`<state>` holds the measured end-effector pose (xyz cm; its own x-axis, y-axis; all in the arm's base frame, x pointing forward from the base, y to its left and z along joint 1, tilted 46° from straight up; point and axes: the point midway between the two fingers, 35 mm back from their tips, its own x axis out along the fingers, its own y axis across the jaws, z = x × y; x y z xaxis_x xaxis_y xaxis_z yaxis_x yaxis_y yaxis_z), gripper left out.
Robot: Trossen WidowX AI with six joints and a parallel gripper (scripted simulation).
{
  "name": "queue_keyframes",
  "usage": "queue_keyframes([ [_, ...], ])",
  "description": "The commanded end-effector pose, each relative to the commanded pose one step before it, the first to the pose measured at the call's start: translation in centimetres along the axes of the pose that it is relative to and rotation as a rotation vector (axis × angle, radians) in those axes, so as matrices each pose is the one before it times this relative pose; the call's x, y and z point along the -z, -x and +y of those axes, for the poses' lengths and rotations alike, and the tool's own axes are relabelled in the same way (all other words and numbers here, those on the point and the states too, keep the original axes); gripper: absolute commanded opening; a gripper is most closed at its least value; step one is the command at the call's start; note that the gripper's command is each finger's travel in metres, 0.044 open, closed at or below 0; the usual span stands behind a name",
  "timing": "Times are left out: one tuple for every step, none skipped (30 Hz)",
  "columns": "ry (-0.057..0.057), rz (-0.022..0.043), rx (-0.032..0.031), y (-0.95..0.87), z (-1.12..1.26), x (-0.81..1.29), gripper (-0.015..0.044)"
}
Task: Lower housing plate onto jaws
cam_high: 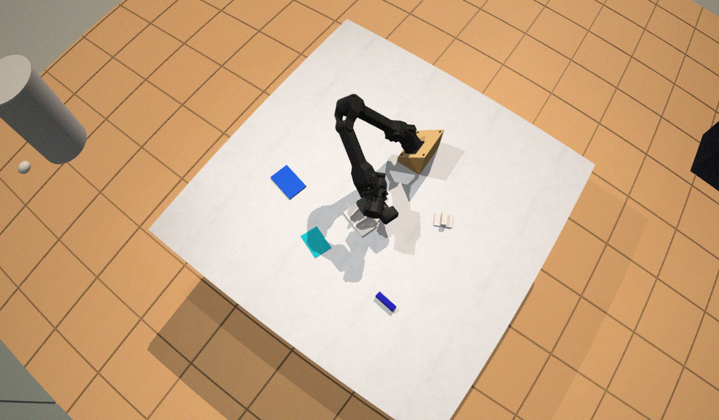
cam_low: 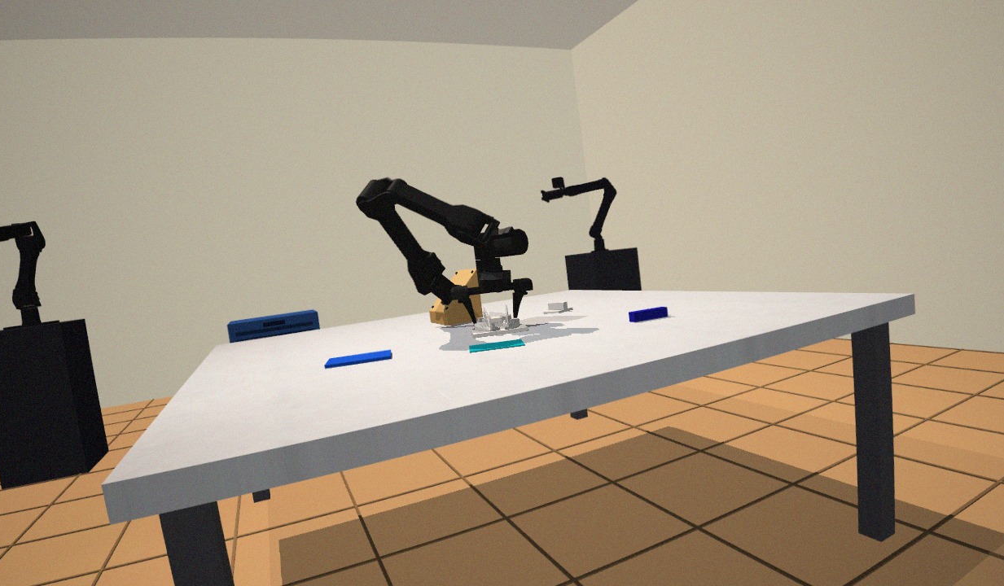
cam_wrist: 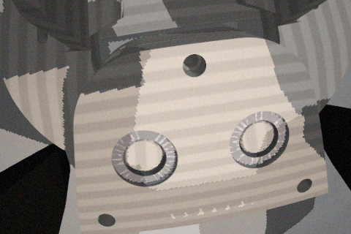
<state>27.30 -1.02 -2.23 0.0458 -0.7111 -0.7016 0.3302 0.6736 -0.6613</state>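
Observation:
The pale ridged housing plate [cam_wrist: 205,99] lies across the jaws in the wrist view, with two round ringed ends showing at its larger holes. Parts of the two jaws [cam_wrist: 31,106] [cam_wrist: 327,55] show beyond its sides. The jaws sit on a white base [cam_high: 362,234] [cam_low: 499,334] near the table's middle. My gripper [cam_wrist: 195,139] [cam_low: 495,319] is open, its black fingers apart on either side of the plate, low over the base. Small gaps show beside the plate's sides. The arm hides much of the assembly from above, and I cannot tell if the plate is fully level.
A teal tile [cam_high: 315,242] [cam_low: 497,345] lies close to the base. A blue slab [cam_high: 288,182] [cam_low: 358,358], a dark blue bar [cam_high: 385,301] [cam_low: 647,313] and a small white block piece [cam_high: 444,220] [cam_low: 557,306] lie farther off on the white table [cam_high: 246,230].

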Motion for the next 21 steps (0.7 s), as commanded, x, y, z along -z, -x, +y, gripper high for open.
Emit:
queue_keyframes([
  [-0.0002,0.00020,0.00003,-0.005,-0.004,-0.001,0.0440],
  [0.0000,0.00000,0.00000,0.000,0.000,0.000,0.0440],
  [0.0000,0.00000,0.00000,0.000,0.000,0.000,0.0440],
  [0.0000,0.00000,0.00000,0.000,0.000,0.000,0.0440],
  [0.0000,0.00000,0.00000,0.000,0.000,0.000,0.0440],
  [0.0002,0.00011,-0.00035,0.170,0.018,-0.011,0.0440],
  [0.0003,0.00022,-0.00067,0.356,0.035,-0.021,0.0440],
  [0.0004,0.00030,-0.00079,0.489,0.041,-0.022,0.0440],
  [0.0005,0.00038,-0.00081,0.644,0.041,-0.018,0.0440],
  [0.0006,0.00046,-0.00066,0.822,0.032,-0.005,0.0440],
  [0.0007,0.00050,-0.00027,1.021,0.008,0.019,0.0440],
  [0.0006,0.00037,0.00028,0.958,-0.024,0.043,0.0440],
  [0.0005,0.00026,0.00077,0.944,-0.054,0.065,0.0440],
  [0.0004,0.00014,0.00121,0.924,-0.083,0.084,0.0440],
  [0.0002,0.00001,0.00127,0.731,-0.087,0.080,0.0440],
  [0.0001,-0.00004,0.00093,0.454,-0.063,0.056,0.0440],
  [0.0000,-0.00002,0.00034,0.154,-0.023,0.020,0.0440],
  [0.0000,0.00000,0.00000,0.000,0.000,0.000,0.0440],
  [0.0081,-0.01003,-0.00565,-1.002,0.279,-0.146,0.0440],
  [0.0001,0.00031,-0.00055,0.123,-0.019,0.107,0.0440],
  [0.0002,0.00094,-0.00153,0.366,-0.063,0.324,0.0440],
])
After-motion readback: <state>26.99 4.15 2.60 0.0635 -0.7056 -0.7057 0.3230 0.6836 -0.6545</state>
